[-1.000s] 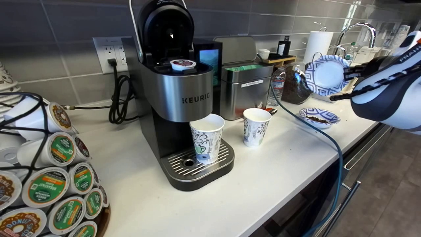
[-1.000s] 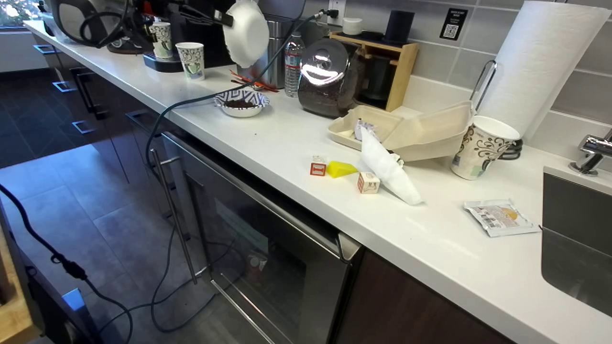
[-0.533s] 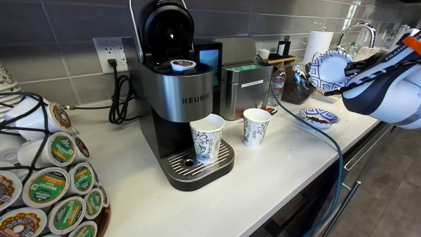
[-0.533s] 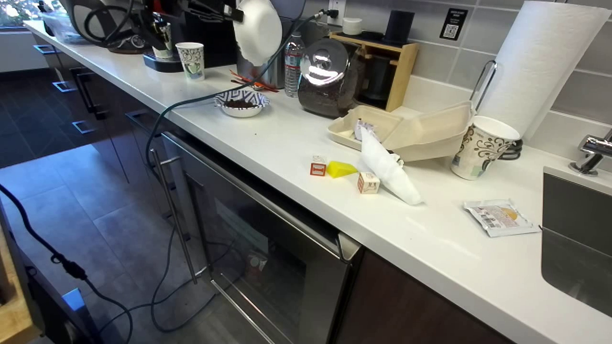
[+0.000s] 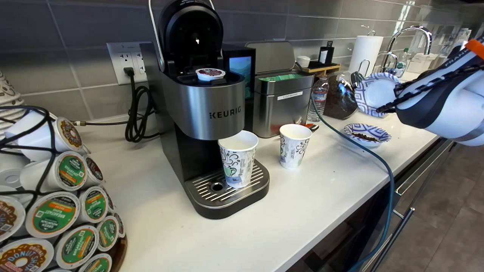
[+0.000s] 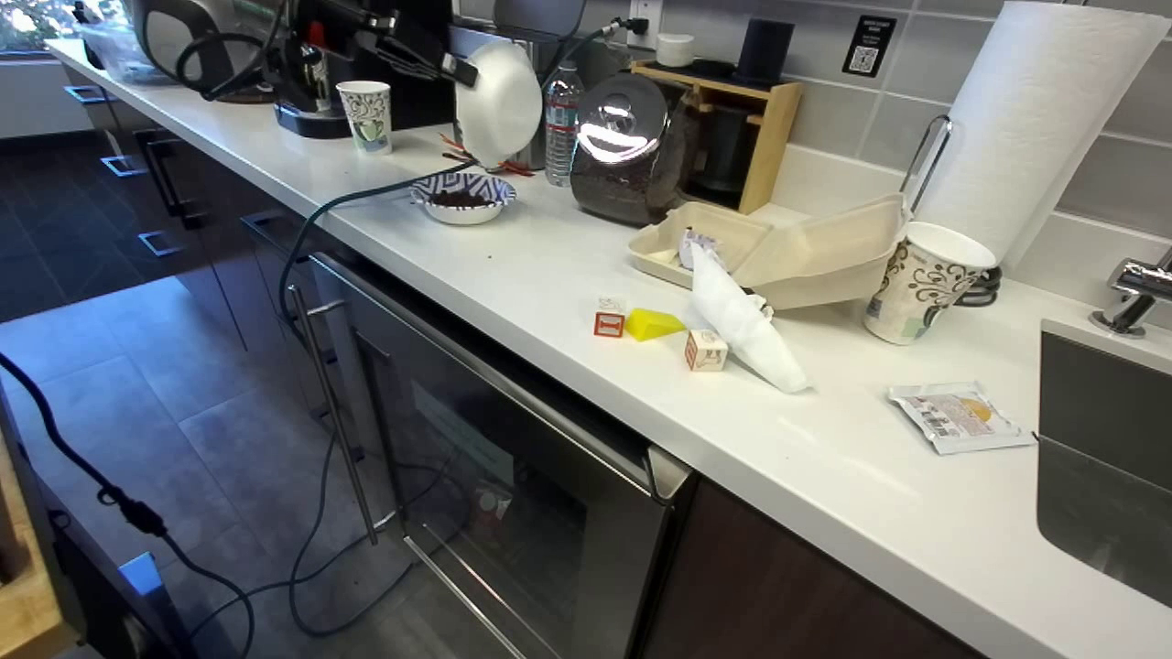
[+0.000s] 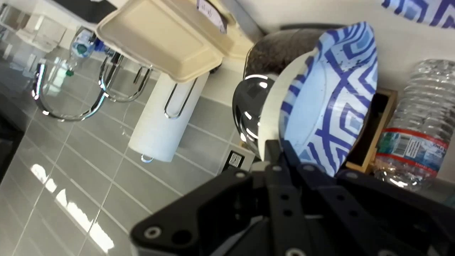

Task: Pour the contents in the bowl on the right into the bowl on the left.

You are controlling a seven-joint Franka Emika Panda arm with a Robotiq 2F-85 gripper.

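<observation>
My gripper [image 7: 282, 147] is shut on the rim of a paper bowl with a blue-and-white pattern [image 7: 341, 96]. The held bowl also shows in both exterior views [image 5: 372, 92] [image 6: 499, 105]. It is tipped steeply on its side above the counter. Its inside shows only a few small dark specks in the wrist view. A matching bowl [image 5: 372, 131] stands upright on the counter below it, with dark bits inside; it also shows in an exterior view [image 6: 462, 215]. Only its rim [image 7: 426, 12] shows at the top right of the wrist view.
A water bottle [image 6: 561, 124], a dark jar [image 6: 632, 151] and a metal bin [image 5: 281, 105] stand behind the bowls. A paper cup [image 5: 295, 145] and a coffee maker [image 5: 206, 109] stand along the counter. A cable [image 5: 378, 158] crosses the counter edge. An open takeout box [image 6: 806, 252] lies farther along.
The held bowl has shifted slightly towards the takeout box side, then dropped lower, and its tilt has changed. The gripper has kept its hold. The bowl on the counter has not moved.
</observation>
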